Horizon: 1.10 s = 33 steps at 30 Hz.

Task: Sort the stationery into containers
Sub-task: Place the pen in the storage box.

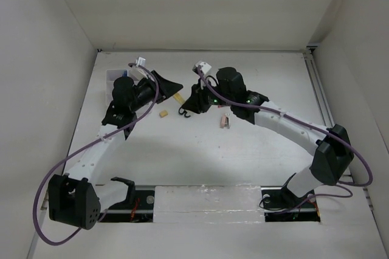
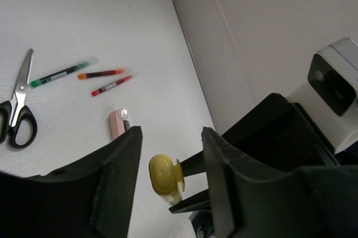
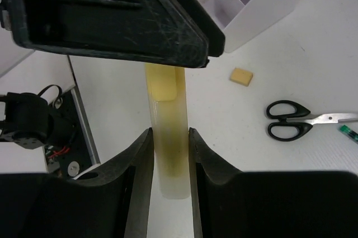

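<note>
The yellow marker [image 3: 165, 98] could drop to the table if my right gripper [image 3: 169, 137] lets go before my left gripper [image 2: 171, 132] has closed on it. The two hands are also crowded enough to knock each other. My right fingers are clamped on the marker's barrel, which sticks out past their tips. My left fingers stand wide apart around its end, apparently touching nothing. The white tray [image 3: 263, 17] lies ahead of my right fingertips, past the left hand.

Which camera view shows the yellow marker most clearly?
The right wrist view: the yellow marker runs lengthwise, held by the right gripper, most of its body showing. The left wrist view shows only its end, inside the open left gripper. The top external view shows just a small yellow tip.
</note>
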Motion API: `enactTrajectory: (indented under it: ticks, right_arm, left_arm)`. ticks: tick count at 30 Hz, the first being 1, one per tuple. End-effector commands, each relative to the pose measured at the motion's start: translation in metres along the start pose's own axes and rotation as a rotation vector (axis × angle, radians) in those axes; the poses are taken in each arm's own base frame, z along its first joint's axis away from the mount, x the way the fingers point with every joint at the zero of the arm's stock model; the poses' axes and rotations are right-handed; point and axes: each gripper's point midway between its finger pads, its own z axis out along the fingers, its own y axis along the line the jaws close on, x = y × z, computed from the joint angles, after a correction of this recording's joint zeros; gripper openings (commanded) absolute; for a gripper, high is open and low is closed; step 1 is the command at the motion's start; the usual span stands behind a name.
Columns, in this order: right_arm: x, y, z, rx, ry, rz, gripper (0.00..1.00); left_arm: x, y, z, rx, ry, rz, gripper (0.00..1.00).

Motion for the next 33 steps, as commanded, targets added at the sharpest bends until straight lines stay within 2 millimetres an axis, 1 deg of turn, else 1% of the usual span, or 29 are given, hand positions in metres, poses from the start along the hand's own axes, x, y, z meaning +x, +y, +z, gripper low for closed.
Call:
enactTrajectory:
  ticks: [1,2,3,4,6,9,10,11,13,14,15,16,17,18,19,20,21,22,23,24,25,26,27,28,29,30,31,32,33]
  right_arm:
    - [-0.048,0.025,-0.011,-0.051,-0.136,-0.053,0.00]
    - [-0.053,0.025,-0.012,-0.040,-0.148,-0.047,0.00]
    - [-0.053,0.023,-0.009,-0.041,-0.150,-0.047,0.00]
    - [-0.058,0.022,-0.010,-0.028,-0.162,-0.050,0.00]
    - [-0.058,0.015,-0.005,0.005,-0.164,-0.026,0.00]
    - [-0.066,0.007,-0.003,0.047,-0.184,-0.026,0.00]
    - [-0.066,0.008,-0.003,0.046,-0.184,-0.015,0.00]
    - [-0.064,0.000,0.000,0.078,-0.184,-0.009,0.00]
    - [-0.074,0.002,-0.002,0.081,-0.205,-0.006,0.00]
    - [-0.071,0.000,0.001,0.083,-0.197,-0.003,0.00]
    - [-0.071,0.000,0.001,0.083,-0.197,-0.003,0.03]
    - [-0.076,0.002,0.000,0.081,-0.206,-0.006,0.34]
    - [-0.076,0.002,0.000,0.081,-0.207,-0.006,0.58]
    - [-0.072,-0.003,0.000,0.104,-0.204,-0.002,0.82]
    - [-0.069,-0.008,0.001,0.123,-0.200,0.003,1.00]
    - [-0.067,-0.010,-0.005,0.144,-0.205,0.005,1.00]
    - [-0.062,-0.013,-0.008,0.168,-0.199,0.010,1.00]
    - [-0.060,-0.019,-0.013,0.203,-0.204,0.005,1.00]
    - [-0.048,-0.030,-0.017,0.236,-0.187,0.017,1.00]
    - [-0.049,-0.027,-0.026,0.242,-0.200,0.014,1.00]
    - [-0.047,-0.035,-0.034,0.269,-0.205,0.020,1.00]
    - [-0.041,-0.040,-0.044,0.284,-0.205,0.025,1.00]
    - [-0.038,-0.038,-0.047,0.284,-0.205,0.025,1.00]
    - [-0.034,-0.044,-0.053,0.300,-0.198,0.023,1.00]
    - [-0.033,-0.048,-0.059,0.318,-0.205,0.025,1.00]
    - [-0.028,-0.045,-0.067,0.320,-0.199,0.018,1.00]
    - [-0.026,-0.049,-0.073,0.340,-0.198,0.011,1.00]
    - [-0.021,-0.050,-0.077,0.353,-0.186,0.016,1.00]
    - [-0.021,-0.051,-0.083,0.361,-0.194,0.017,1.00]
  left_arm:
    - [-0.003,-0.005,0.001,0.036,-0.012,0.020,0.41]
    - [-0.003,-0.005,0.001,0.036,-0.012,0.020,0.34]
    - [-0.001,-0.002,0.003,0.029,-0.006,0.015,0.33]
    - [0.000,-0.003,0.002,0.035,0.002,0.015,0.29]
    - [-0.001,-0.004,0.004,0.035,0.002,0.015,0.17]
    - [-0.003,-0.008,0.004,0.047,0.005,0.019,0.10]
    - [-0.002,-0.005,0.006,0.040,0.010,0.014,0.09]
    - [0.000,-0.003,0.006,0.034,0.015,0.009,0.06]
    - [-0.005,-0.006,0.006,0.028,0.006,0.010,0.00]
    - [-0.005,-0.002,0.008,0.017,0.004,0.005,0.00]
    - [-0.007,-0.004,0.008,0.017,0.003,0.015,0.00]
    - [-0.013,-0.005,0.008,0.003,-0.010,0.023,0.00]
    - [-0.020,-0.001,0.011,-0.030,-0.035,0.031,0.00]
    - [-0.025,0.003,0.013,-0.059,-0.050,0.046,0.00]
    - [-0.038,-0.002,0.010,-0.102,-0.069,0.063,0.00]
    - [-0.048,0.005,0.011,-0.155,-0.089,0.118,0.00]
    - [-0.068,0.017,0.009,-0.261,-0.171,0.141,0.00]
    - [-0.081,0.025,0.007,-0.331,-0.209,0.154,0.00]
    - [-0.098,0.024,0.001,-0.403,-0.249,0.165,0.00]
    - [-0.120,0.040,-0.010,-0.536,-0.348,0.176,0.00]
    - [-0.128,0.055,-0.010,-0.621,-0.365,0.170,0.00]
    - [-0.151,0.057,-0.023,-0.721,-0.434,0.172,0.00]
    - [-0.154,0.059,-0.019,-0.742,-0.413,0.168,0.00]
    - [-0.168,0.071,-0.028,-0.840,-0.459,0.170,0.00]
    - [-0.173,0.095,-0.024,-0.925,-0.440,0.161,0.00]
    - [-0.184,0.090,-0.029,-0.975,-0.448,0.165,0.00]
    - [-0.196,0.101,-0.040,-1.067,-0.490,0.172,0.00]
    - [-0.196,0.122,-0.034,-1.144,-0.470,0.179,0.00]
    - [-0.206,0.117,-0.039,-1.187,-0.490,0.188,0.00]
